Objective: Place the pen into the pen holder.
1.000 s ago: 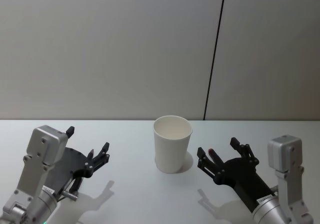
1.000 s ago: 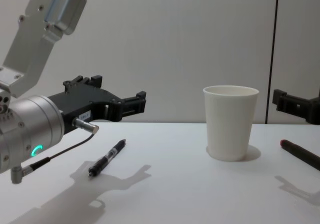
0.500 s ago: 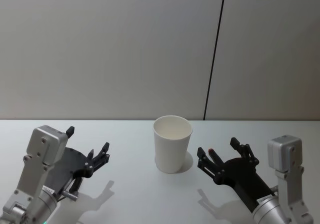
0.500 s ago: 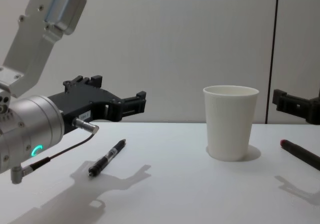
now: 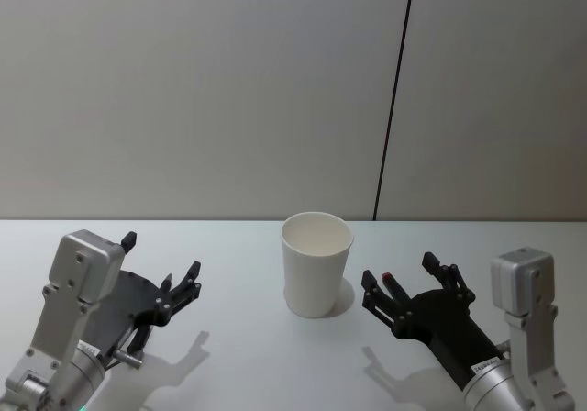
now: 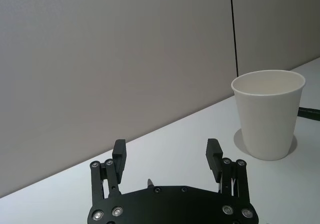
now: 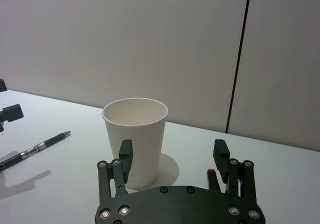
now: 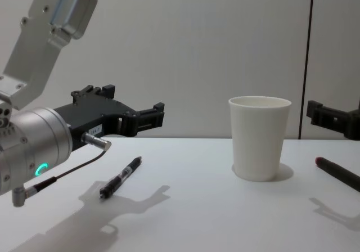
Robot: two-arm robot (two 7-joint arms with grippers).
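**Both arms level, fingers spread**

My left gripper (image 5: 161,256) reaches forward, level above the table (image 8: 197,207), fingers apart and empty; a black pen (image 8: 121,178) lies just below it. My right gripper (image 5: 399,272) mirrors it, also apart, over a red-tipped pen (image 8: 337,173). The cup (image 5: 316,264) stands upright between them.

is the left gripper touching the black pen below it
Apart. The chest view shows the left gripper hovering open above the black pen, with a clear gap between them.
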